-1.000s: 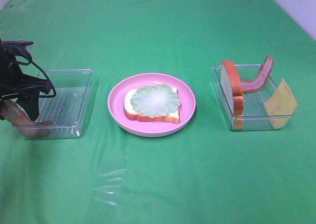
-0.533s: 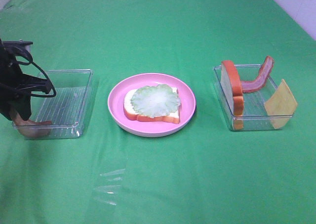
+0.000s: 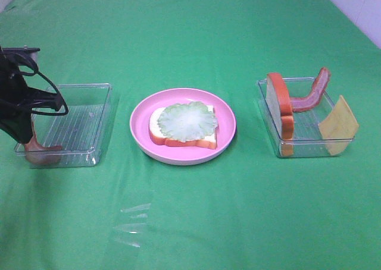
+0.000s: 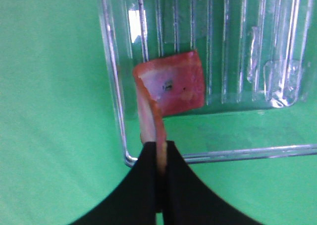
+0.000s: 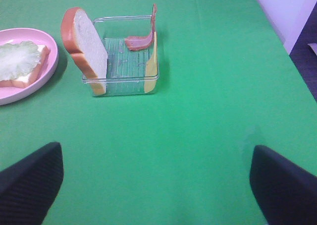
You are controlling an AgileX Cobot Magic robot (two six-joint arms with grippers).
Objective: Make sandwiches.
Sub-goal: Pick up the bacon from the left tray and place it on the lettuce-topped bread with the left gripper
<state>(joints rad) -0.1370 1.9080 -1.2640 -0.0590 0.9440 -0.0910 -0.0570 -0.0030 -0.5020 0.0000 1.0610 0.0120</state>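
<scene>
Far left of the high view, left gripper [image 4: 159, 149] clamps one end of the bacon strip [image 4: 173, 84] — pink plate [image 3: 138, 118] lies rightward, mid-frame.

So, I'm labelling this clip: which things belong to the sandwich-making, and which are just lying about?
Job: bread slice, lettuce on it, bacon strip pinched by the left gripper, upright bread slice, second bacon strip, cheese square.
Just there: pink plate, left tray, right tray, green cloth.
</scene>
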